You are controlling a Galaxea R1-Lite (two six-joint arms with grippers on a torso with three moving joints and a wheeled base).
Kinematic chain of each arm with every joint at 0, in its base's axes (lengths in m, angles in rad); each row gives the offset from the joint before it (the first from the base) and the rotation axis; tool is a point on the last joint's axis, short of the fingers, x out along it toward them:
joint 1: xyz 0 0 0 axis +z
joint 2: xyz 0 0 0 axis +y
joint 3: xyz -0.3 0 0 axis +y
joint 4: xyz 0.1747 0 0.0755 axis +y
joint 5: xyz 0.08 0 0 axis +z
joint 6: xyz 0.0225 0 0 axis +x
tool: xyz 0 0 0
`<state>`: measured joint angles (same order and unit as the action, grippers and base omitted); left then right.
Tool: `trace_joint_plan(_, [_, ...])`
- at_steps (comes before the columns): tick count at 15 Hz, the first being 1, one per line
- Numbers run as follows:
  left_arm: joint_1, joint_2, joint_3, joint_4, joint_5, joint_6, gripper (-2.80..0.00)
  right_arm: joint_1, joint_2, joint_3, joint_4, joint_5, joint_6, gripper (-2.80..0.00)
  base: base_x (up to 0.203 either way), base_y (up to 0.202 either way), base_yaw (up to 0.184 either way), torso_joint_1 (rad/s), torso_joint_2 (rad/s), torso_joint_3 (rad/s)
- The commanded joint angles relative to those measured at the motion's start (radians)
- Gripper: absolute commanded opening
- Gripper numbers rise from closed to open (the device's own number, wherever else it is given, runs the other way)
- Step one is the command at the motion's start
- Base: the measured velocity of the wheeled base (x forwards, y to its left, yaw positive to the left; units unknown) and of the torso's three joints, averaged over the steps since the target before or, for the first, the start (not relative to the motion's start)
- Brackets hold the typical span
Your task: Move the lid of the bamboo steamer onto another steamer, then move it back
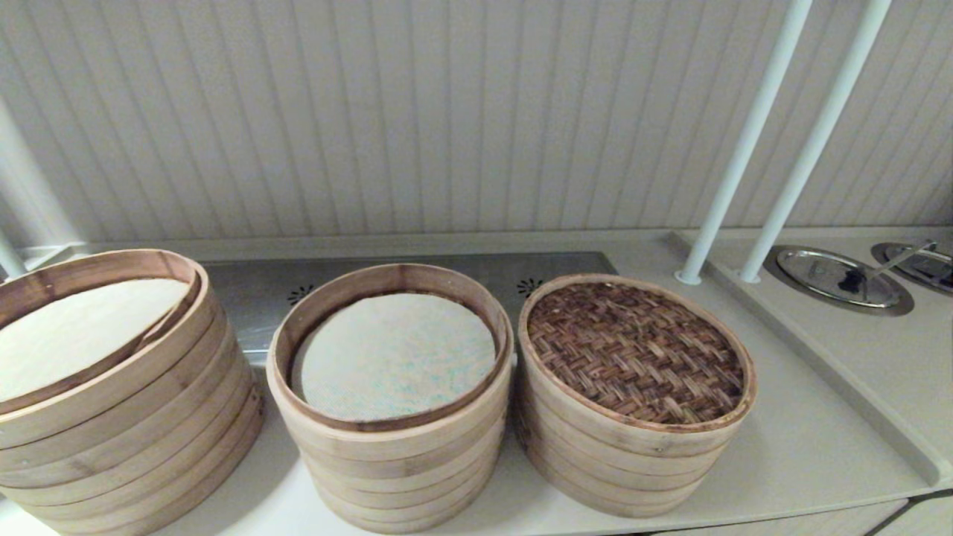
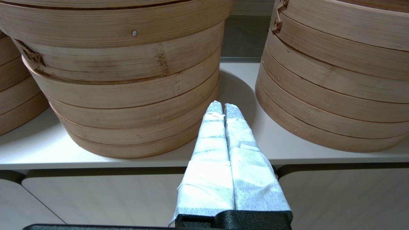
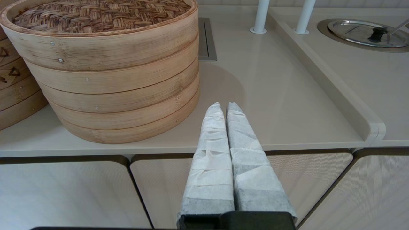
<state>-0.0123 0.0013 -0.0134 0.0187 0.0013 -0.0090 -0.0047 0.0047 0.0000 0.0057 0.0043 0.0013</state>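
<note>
The bamboo steamer lid (image 1: 636,350), dark herringbone weave with a pale band rim, rests on the right-hand stack (image 1: 625,461), and its weave (image 3: 99,14) also shows in the right wrist view. The other steamer (image 1: 391,417) stands in the middle, lidless, with its white, blue-green flecked liner (image 1: 394,356) showing. Neither arm appears in the head view. My left gripper (image 2: 222,106) is shut and empty, low at the counter's front edge, between the middle stack (image 2: 127,80) and the left stack. My right gripper (image 3: 224,107) is shut and empty, at the counter edge just right of the lidded stack (image 3: 111,80).
A wider stack with a plain cream liner (image 1: 112,387) stands at the left. Two white poles (image 1: 774,141) rise at the back right. Beyond a raised counter lip (image 3: 351,105), round steel covers (image 1: 837,277) sit in the surface. Cabinet fronts (image 3: 80,191) lie below the counter edge.
</note>
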Motion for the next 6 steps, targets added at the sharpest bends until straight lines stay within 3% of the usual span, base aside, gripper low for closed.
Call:
trace_joint_plan(1, [0.0, 0.0, 0.0, -0.002, 0.0, 0.0, -2.8, 0.0, 0.005, 0.002, 0.002, 0.0, 0.0, -2.8, 0.0, 0.0, 0.0, 0.0, 0.0, 0.0])
trace_joint_plan(6, [0.0, 0.001, 0.0, -0.002, 0.0, -0.001, -2.8, 0.0, 0.005, 0.003, 0.0, -0.001, 0.002, -2.8, 0.0, 0.0, 0.0, 0.0, 0.0, 0.0])
